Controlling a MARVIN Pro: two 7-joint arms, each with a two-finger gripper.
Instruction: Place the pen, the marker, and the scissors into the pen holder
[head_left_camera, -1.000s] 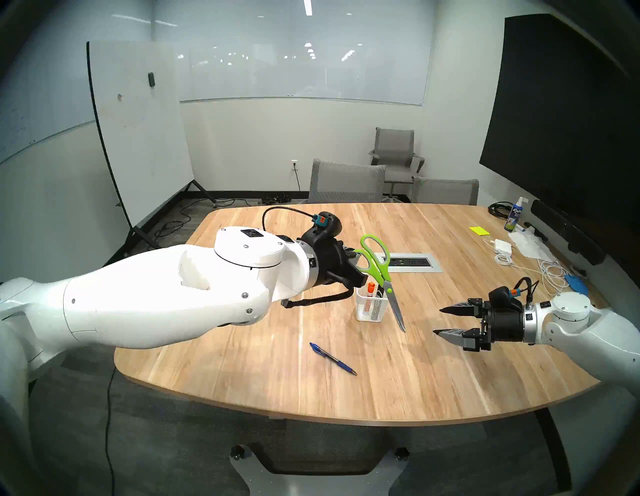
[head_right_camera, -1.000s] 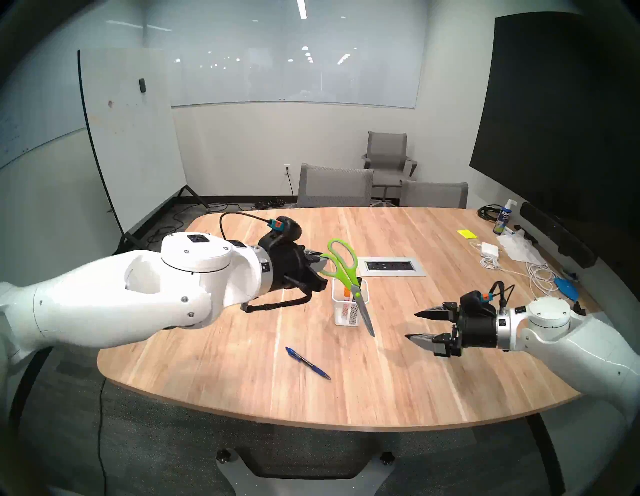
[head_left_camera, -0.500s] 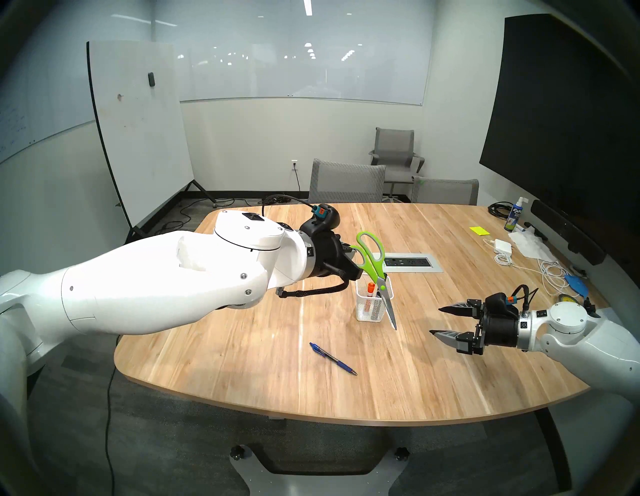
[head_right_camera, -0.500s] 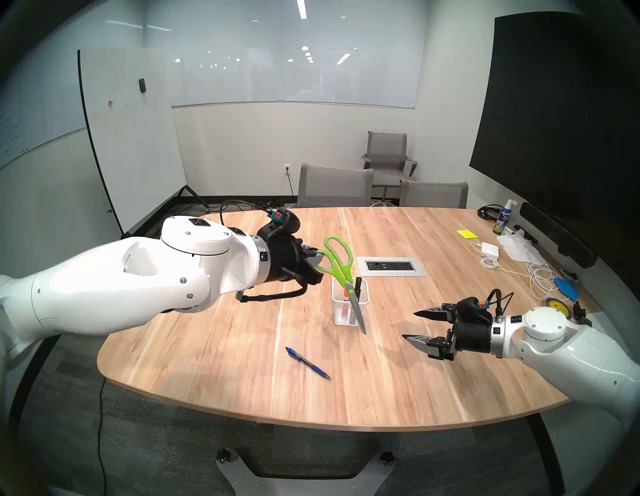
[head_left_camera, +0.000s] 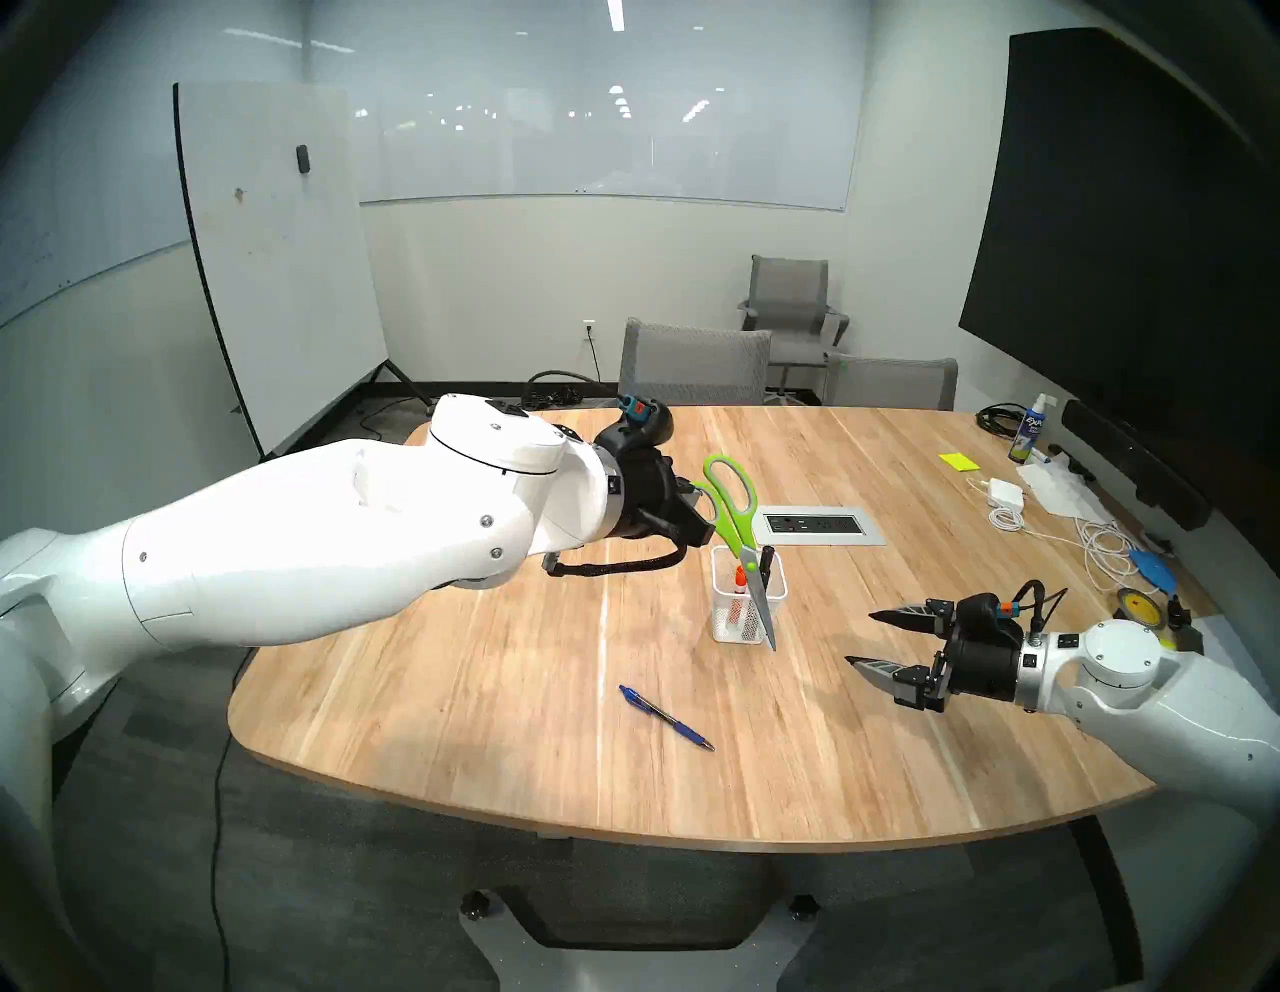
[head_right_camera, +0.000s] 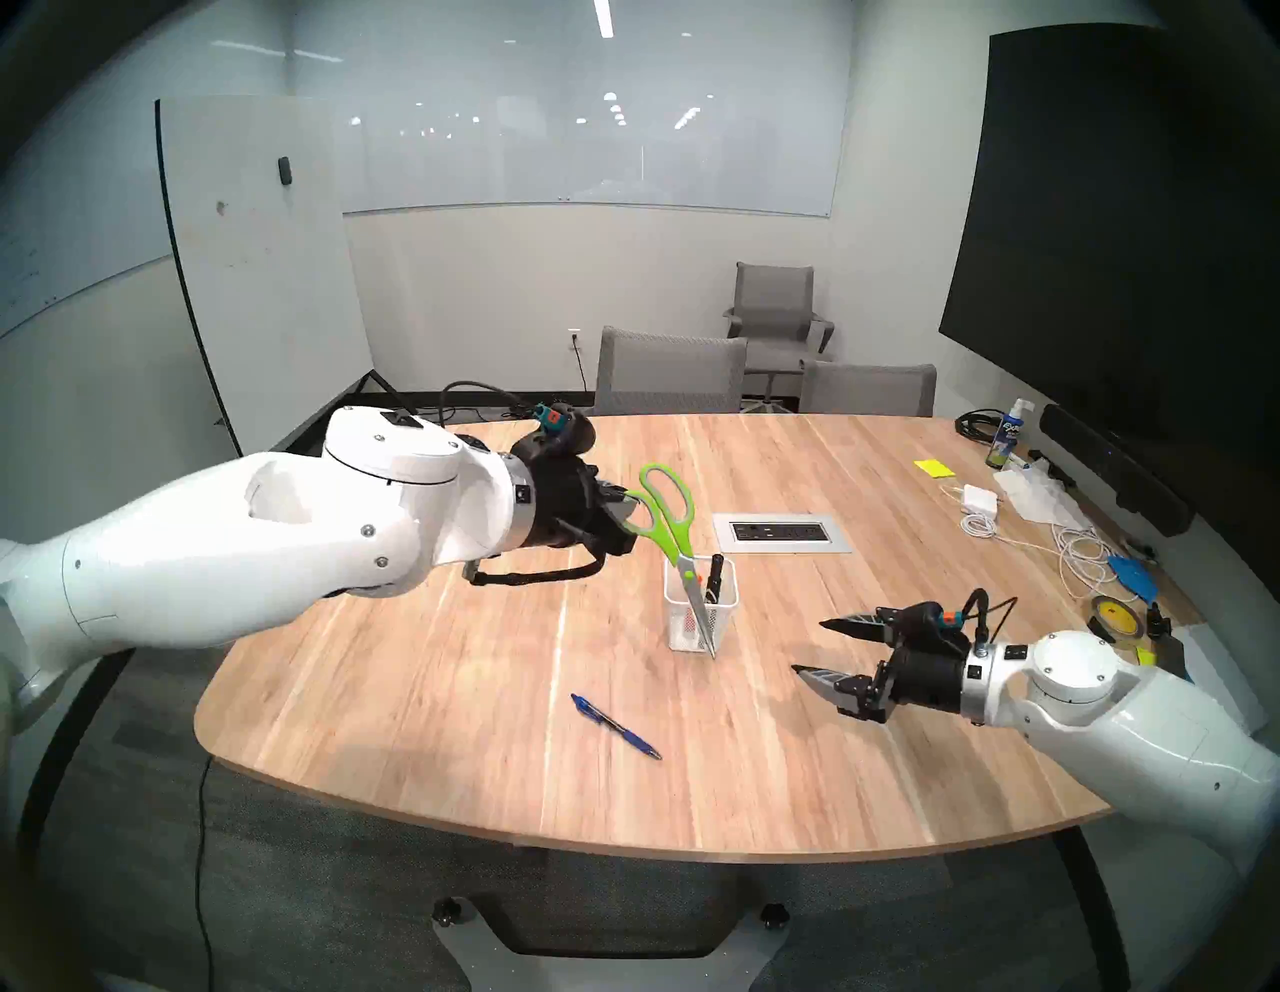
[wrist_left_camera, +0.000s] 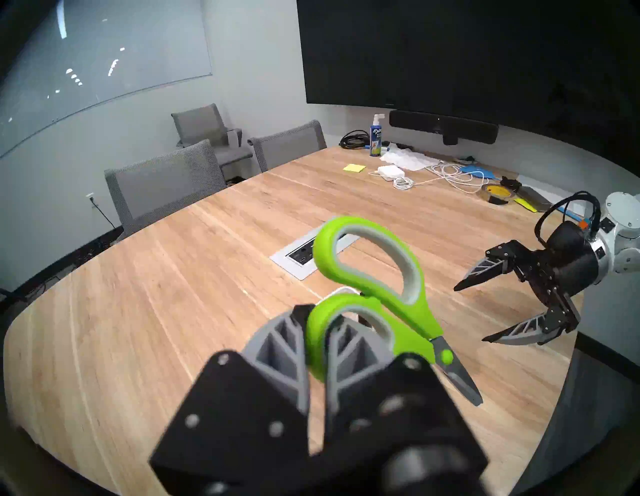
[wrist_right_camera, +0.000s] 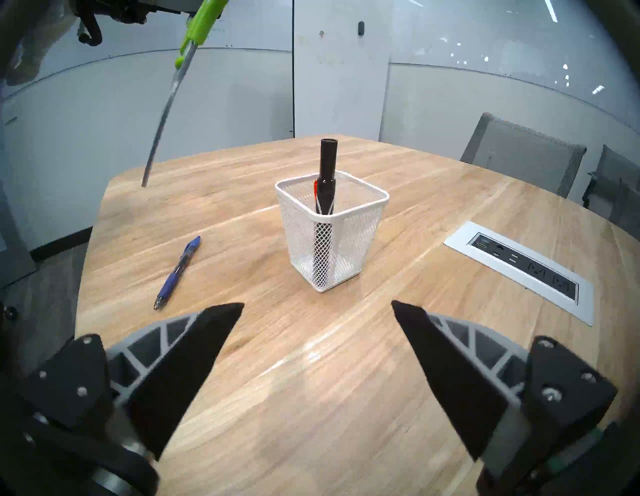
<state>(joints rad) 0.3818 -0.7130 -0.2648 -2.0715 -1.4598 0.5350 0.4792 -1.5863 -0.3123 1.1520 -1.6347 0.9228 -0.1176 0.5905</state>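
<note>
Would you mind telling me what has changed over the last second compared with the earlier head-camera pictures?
The left end effector, still shut on the scissors, lifted them up and to the view's left, so the blade tip now overlaps the pen holder. The open right end effector slid slightly left and down. The pen, the black marker and the pen holder stayed put.
</note>
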